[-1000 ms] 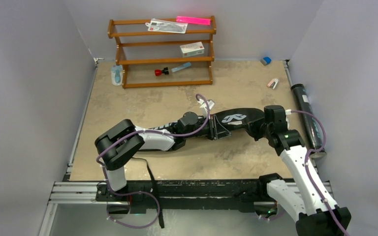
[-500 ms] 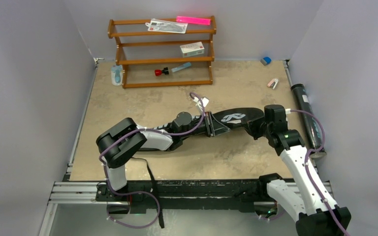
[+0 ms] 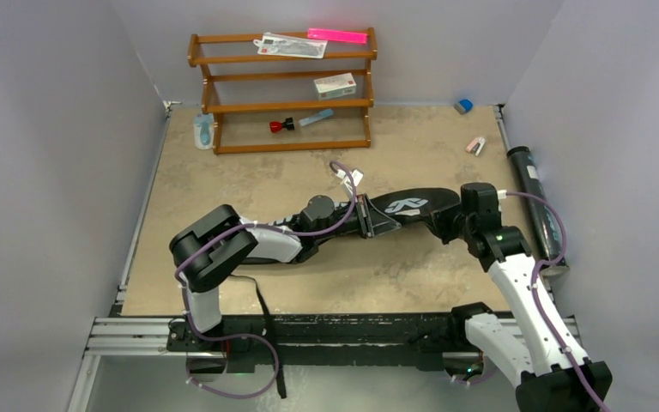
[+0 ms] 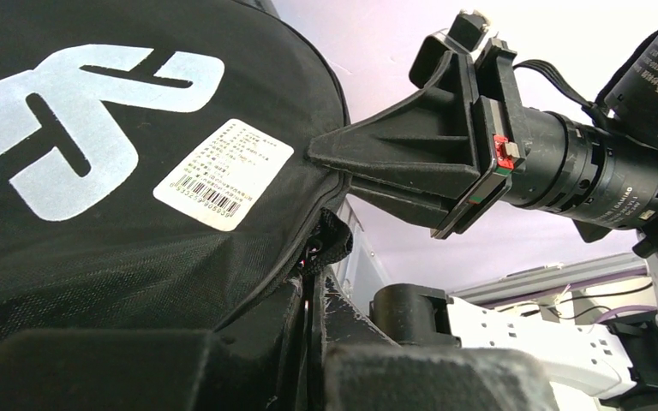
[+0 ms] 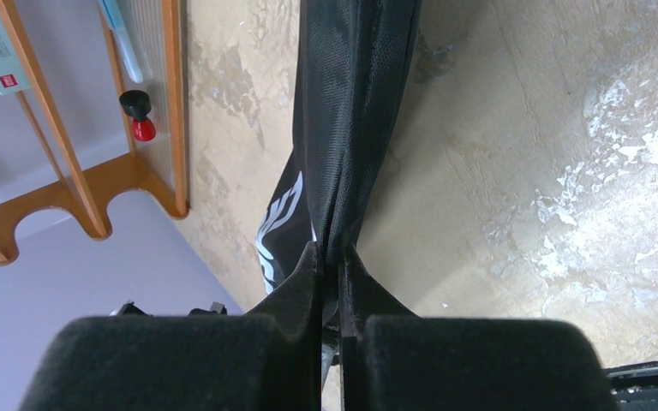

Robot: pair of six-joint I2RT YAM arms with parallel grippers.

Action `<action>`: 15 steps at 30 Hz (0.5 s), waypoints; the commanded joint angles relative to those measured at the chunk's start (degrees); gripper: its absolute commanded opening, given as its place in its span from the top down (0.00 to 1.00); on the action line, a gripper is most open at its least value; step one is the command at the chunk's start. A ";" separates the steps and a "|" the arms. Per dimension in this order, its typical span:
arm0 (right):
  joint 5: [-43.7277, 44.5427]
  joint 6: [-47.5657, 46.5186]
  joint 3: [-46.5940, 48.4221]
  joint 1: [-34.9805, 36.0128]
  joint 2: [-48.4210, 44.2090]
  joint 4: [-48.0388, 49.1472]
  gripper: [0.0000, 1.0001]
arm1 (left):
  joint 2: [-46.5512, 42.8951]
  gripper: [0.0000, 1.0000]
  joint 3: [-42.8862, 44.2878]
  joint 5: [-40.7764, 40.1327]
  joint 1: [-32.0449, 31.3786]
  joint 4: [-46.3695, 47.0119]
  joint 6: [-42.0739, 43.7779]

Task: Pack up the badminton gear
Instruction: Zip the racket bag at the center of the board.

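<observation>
The long black bag [image 3: 408, 206] lies across the middle of the table, white logo up. My left gripper [image 3: 369, 221] reaches in from the left. In the left wrist view it [image 4: 317, 274] is shut on the bag's [image 4: 94, 171] seamed edge, at a small black tab. My right gripper [image 3: 440, 221] comes from the right and is shut on the bag's rim; its tips [image 4: 321, 154] pinch the fabric just above the left fingers. In the right wrist view the bag [image 5: 351, 103] runs away from the shut jaws [image 5: 332, 257]. The dark tube [image 3: 535, 202] lies by the right wall.
A brown wooden rack [image 3: 283, 90] stands at the back, holding a white box [image 3: 335, 86], a pink strip [image 3: 337, 35] and a red-and-black item [image 3: 281, 125]. A blue block [image 3: 463, 106] and a pink-white clip [image 3: 475, 145] lie back right. A black strap [image 3: 262, 309] hangs over the front edge.
My left gripper has moved up very slightly and closed its jaws on the edge. The right arm has stayed put.
</observation>
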 commanded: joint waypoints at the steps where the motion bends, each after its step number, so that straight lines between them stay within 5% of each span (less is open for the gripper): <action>1: -0.88 0.64 2.30 0.15 -1.64 -1.10 1.00 | -4.93 1.00 0.06 -5.29 1.14 -9.05 6.04; 6: 4.76 0.19 2.30 0.00 -2.79 -2.17 1.00 | -10.09 1.00 4.51 -14.23 1.25 -33.93 14.20; 15: 11.40 -0.21 2.59 0.01 -2.20 -3.47 1.00 | -15.23 1.00 8.56 -24.83 1.28 -54.06 22.79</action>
